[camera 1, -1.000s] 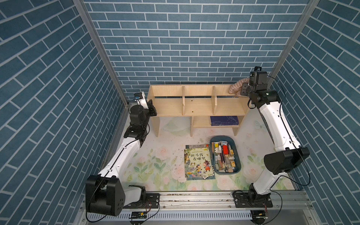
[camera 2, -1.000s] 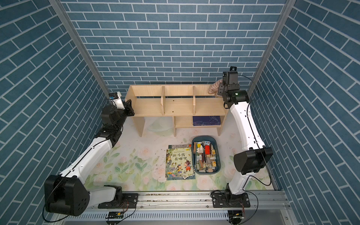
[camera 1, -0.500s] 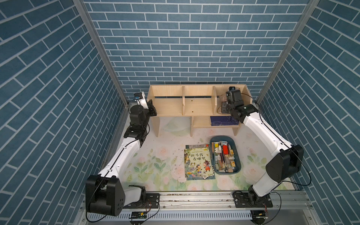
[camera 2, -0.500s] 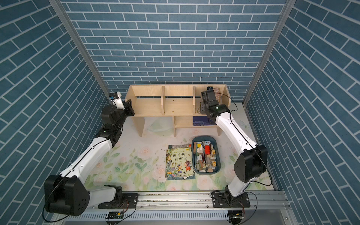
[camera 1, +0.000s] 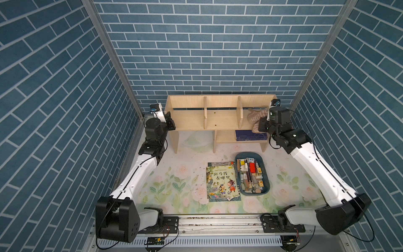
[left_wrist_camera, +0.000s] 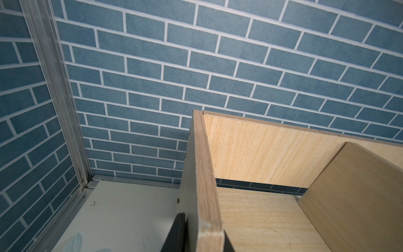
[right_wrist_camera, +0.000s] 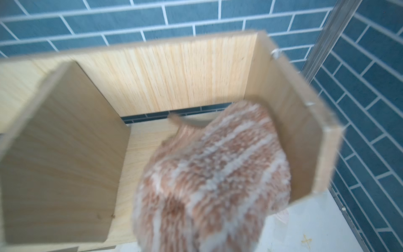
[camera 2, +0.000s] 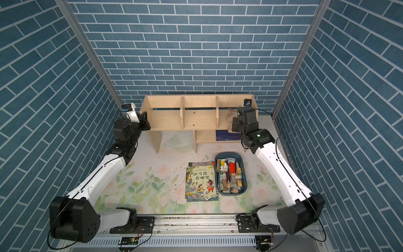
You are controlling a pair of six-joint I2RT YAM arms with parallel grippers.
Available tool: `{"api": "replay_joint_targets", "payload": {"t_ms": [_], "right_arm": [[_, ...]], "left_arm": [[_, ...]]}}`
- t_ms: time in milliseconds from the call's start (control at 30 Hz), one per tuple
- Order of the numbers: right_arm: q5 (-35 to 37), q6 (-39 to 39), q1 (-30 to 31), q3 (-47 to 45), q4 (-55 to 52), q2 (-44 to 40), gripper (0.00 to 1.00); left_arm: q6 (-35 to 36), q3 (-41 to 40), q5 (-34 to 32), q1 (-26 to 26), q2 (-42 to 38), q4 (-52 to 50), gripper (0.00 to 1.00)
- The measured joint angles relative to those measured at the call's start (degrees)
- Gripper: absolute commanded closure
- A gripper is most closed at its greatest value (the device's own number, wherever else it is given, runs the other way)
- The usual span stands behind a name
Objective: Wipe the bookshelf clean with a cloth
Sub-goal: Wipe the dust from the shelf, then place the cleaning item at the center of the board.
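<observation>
A blue tray [camera 1: 248,153] crammed with small items sat on the floral mat [camera 1: 174,187], well back from the right gripper [camera 1: 259,124] toward its arm's base. A picture book [camera 1: 222,183] lay just beside the tray, farther from that gripper. A dark book [camera 1: 250,135] lay just beneath it.

Light-wood bookshelf [camera 1: 220,123]: left and middle bays open at front and top, split by two upright wooden dividers [camera 1: 205,113]. Right bay plugged by bunched brown-pink and cream striped cloth [camera 1: 253,116], right arm's black wrist [camera 1: 278,122] at its mouth. Left tool [camera 1: 170,124] straddles the left end panel and blocks that side. Table [camera 1: 174,185] front: illustrated picture book [camera 1: 222,181] and teal oblong tray [camera 1: 267,187] side by side, centre-right; floral surface left of them open. Dark blue book [camera 1: 250,135] takes the lower shelf's [camera 1: 224,137] right part.
</observation>
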Motion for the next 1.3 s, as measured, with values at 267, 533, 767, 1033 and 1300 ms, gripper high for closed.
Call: {"api": "replay_joint_targets", "payload": {"t_ms": [267,533,767,1033,1300], "right_arm": [[-3.0,-0.5,12.1,0.0,-3.3,-12.9,1.0],[-2.7,0.1,34.9,-6.8,-0.1,-11.3,1.0],[-3.3,2.3,41.0,-12.3,15.9,6.2,1.0],[-0.5,7.7,41.0,-15.0,28.4,25.8,1.0],[4.0,8.4,39.2,-11.1,33.4,36.2,0.01]], "left_arm": [[-3.9,-0.1,0.9,-1.0,-1.4,-2.8,0.46],[-4.9,0.3,1.3,-2.8,-4.2,-9.4,0.0],[-4.9,2.6,-9.3,-2.8,-10.9,-16.8,0.0],[-4.3,1.8,-19.5,-2.8,-17.4,-21.7,0.0],[-4.6,-2.6,-23.5,-2.8,-19.0,-22.8,0.0]]}}
